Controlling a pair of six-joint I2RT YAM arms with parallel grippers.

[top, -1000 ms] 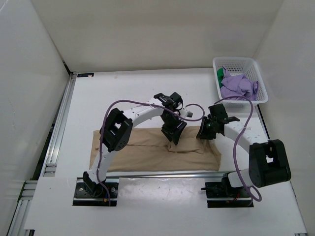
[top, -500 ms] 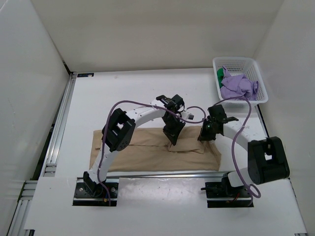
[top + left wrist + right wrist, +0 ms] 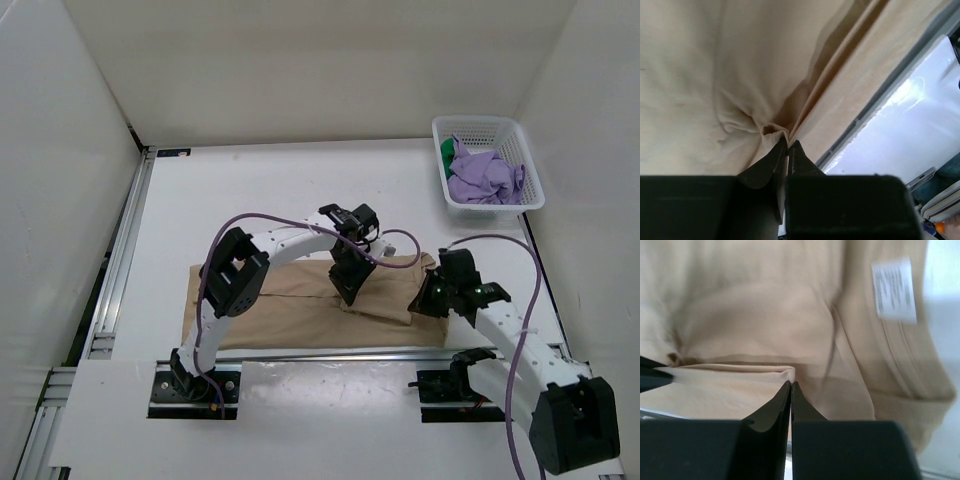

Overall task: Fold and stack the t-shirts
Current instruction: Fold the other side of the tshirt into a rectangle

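A beige t-shirt lies partly folded along the table's near edge. My left gripper is shut on a bunched pinch of its cloth near the middle; in the left wrist view the left gripper has the beige t-shirt puckering at its tips. My right gripper is shut on the edge of a flap inward of the shirt's right edge and holds it folded over; in the right wrist view the right gripper grips a hemmed corner of the beige t-shirt, and a white label shows.
A white basket at the back right holds a crumpled purple shirt and a green one. A metal rail runs along the near edge and another rail on the left. White walls enclose the table.
My right gripper has pulled the edge of the flap toward the near side, folding it over. The right arm has swung down. The left gripper has shifted slightly nearer and shut on the cloth.
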